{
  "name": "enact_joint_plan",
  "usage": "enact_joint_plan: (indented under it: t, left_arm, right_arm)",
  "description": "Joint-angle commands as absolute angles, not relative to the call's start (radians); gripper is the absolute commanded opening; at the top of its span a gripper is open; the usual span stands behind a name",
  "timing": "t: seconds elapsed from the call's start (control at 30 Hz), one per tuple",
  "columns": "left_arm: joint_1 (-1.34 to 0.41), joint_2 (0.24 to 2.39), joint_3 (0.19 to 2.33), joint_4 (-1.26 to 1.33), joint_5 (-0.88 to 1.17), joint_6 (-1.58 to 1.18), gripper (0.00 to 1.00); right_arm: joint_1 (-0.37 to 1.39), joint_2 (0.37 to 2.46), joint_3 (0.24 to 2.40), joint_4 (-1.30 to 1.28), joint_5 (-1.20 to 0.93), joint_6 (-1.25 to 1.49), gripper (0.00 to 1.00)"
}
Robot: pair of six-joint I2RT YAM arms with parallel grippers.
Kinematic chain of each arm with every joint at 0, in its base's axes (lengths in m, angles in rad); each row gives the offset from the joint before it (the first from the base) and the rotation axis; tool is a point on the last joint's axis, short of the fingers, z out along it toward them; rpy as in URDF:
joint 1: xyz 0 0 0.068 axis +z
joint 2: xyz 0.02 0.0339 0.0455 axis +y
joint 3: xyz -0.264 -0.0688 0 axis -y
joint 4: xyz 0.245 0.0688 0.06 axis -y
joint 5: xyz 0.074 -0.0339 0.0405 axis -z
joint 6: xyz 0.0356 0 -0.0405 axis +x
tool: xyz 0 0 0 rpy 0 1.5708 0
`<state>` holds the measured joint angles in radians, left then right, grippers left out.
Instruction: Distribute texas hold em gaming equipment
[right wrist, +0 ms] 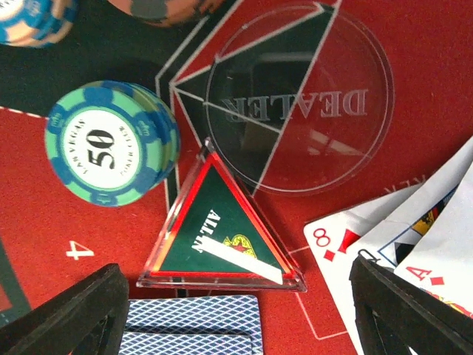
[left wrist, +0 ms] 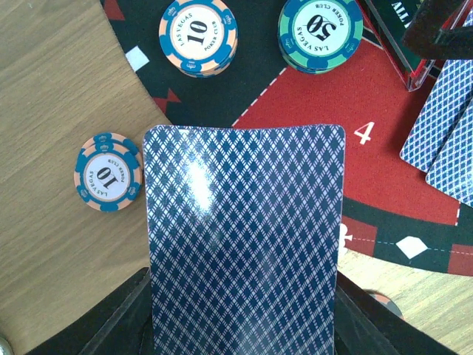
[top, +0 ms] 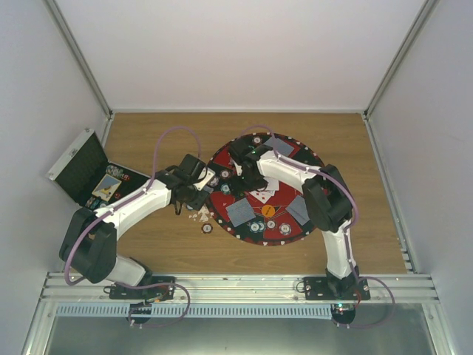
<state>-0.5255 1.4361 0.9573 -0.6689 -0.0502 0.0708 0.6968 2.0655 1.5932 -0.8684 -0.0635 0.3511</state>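
In the left wrist view my left gripper is part open around a blue diamond-backed playing card, held over the mat's left rim. Around it lie a 10 chip on the wood, a 10 stack and a green 50 stack. My right gripper stands open over the mat, fingers wide apart with nothing gripped. Just ahead of it lies the triangular ALL IN marker, with the clear DEALER button behind, the 50 stack to the left, face-up cards to the right and a face-down card below.
The round red-and-black mat carries chips, cards and an orange disc. The open black case stands at the far left. Loose chips lie on the wood by the mat's left edge. The arms are apart, the left at the mat's left edge and the right over its left part.
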Motion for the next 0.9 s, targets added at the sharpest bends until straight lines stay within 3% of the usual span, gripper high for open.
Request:
enact_joint_plan:
  t: [0.0,0.87]
  left_arm:
    - [-0.522,1.437,0.962,-0.622,-0.039,0.063,0.54]
    - [-0.523,1.390,0.931,-0.584,-0.002,0.063,0.54]
  right_arm:
    - [0.710,2.083,1.612,-0.902,-0.031,0.425,0.83]
    - [0.739,2.184,1.684,-0.946,0.027,0.652,0.77]
